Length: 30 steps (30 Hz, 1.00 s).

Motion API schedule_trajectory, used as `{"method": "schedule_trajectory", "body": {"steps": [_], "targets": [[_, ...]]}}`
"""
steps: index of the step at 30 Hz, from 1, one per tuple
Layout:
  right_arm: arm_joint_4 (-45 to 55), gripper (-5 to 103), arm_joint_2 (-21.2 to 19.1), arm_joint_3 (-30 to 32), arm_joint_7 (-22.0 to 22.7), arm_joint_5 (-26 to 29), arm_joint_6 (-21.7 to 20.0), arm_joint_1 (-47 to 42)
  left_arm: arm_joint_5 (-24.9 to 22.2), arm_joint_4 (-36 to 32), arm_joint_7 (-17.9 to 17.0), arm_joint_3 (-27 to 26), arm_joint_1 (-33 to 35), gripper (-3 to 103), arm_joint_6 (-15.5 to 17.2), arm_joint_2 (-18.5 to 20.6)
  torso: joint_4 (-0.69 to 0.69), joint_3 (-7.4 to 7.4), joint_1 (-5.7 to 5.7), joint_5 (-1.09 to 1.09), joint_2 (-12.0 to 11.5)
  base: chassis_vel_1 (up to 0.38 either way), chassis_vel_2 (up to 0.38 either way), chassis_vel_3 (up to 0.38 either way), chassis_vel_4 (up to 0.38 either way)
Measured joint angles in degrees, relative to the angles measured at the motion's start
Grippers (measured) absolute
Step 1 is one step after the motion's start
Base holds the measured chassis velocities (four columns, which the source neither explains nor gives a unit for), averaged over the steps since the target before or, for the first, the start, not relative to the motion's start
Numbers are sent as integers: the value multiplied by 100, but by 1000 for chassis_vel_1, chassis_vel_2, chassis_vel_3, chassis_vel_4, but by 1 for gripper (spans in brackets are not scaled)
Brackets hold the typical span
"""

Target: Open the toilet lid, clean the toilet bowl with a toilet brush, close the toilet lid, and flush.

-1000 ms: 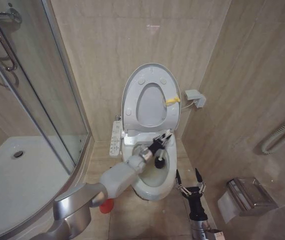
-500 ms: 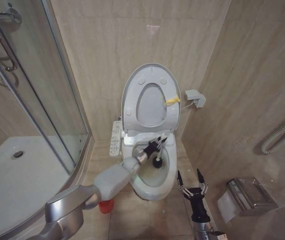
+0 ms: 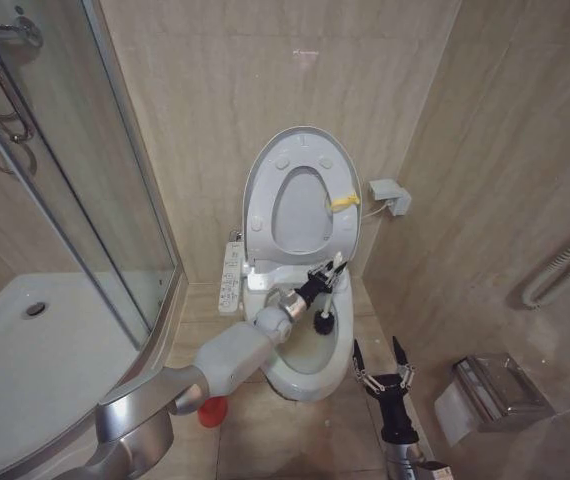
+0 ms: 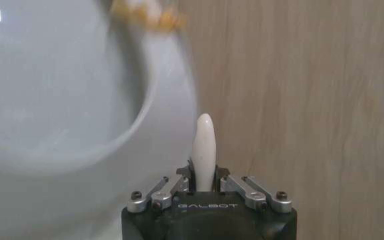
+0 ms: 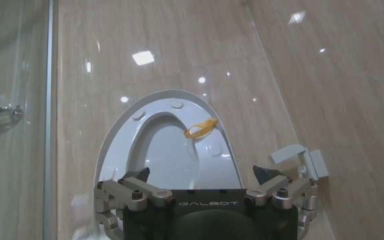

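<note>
the toilet lid (image 3: pixel 300 190) stands raised against the wall. the left tool (image 3: pixel 322 280) reaches over the toilet bowl (image 3: pixel 310 375), clamped on the white handle of the toilet brush (image 3: pixel 323 318), whose dark head hangs inside the bowl. the right tool (image 3: pixel 382 375) waits beside the bowl's front, fingers spread.

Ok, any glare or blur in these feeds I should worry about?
Left wrist view: the toilet lid and its yellow tag are blurred, while the toilet brush handle is sharp. Right wrist view: bright light reflections on the wall tiles. Head view: evenly lit.
</note>
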Motion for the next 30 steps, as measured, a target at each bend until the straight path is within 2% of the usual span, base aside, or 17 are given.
{"method": "schedule_trajectory", "body": {"steps": [2, 5, 8, 10, 13, 16, 18, 21, 25, 30], "targets": [[3, 100, 11, -5, -5, -8, 0, 2, 99, 158, 43, -16, 85, 21, -15, 91, 6, 0, 0, 0, 0, 0, 0, 0, 0], [2, 100, 14, -7, -7, -16, 0, 9, 129, 92, 4, -96, 107, 21, -28, 119, 5, 0, 0, 0, 0, 0, 0, 0, 0], [-7, 100, 17, -4, -10, -21, 2, 10, -52, -588, -259, -168, 62, 21, -3, 135, -6, -1, 0, -1, 0, 0, 0, 0, 0], [-11, 100, 17, -1, -13, -23, 3, 7, -130, -771, -308, -154, 53, 21, 28, 147, -6, -1, 0, 0, 1, 0, 0, 0, 0], [-11, 100, 16, 11, -15, -33, 6, 5, -263, -892, -361, 22, 51, 21, 67, 204, -8, -1, 0, -1, 1, 0, 0, 0, 0], [-4, 100, 17, 16, -15, -52, 8, 14, -352, -645, -360, 319, 50, 21, 45, 322, -5, -1, 0, 0, 1, 0, 0, 0, 0], [-2, 100, 15, 42, -7, -54, -12, 48, -470, -395, -361, 667, 9, 21, 37, 528, 5, 0, 0, 0, 0, 0, 0, 0, 0], [-20, 100, 17, 55, 1, -79, -45, 89, -585, -370, -400, 882, -72, 21, 69, 623, 7, 0, 0, 0, 0, 13, 17, 6, -3], [-35, 100, 17, 59, 40, -146, -120, 137, -945, -708, -562, 1119, -393, 21, 188, 590, -4, 0, 0, 0, 0, 10, 13, -2, 0], [-63, 100, 15, 66, 48, -175, -143, 160, -1225, -758, -258, 1322, -645, 21, 164, 537, -8, -1, 0, 0, 1, 0, 0, 0, 0]]}}
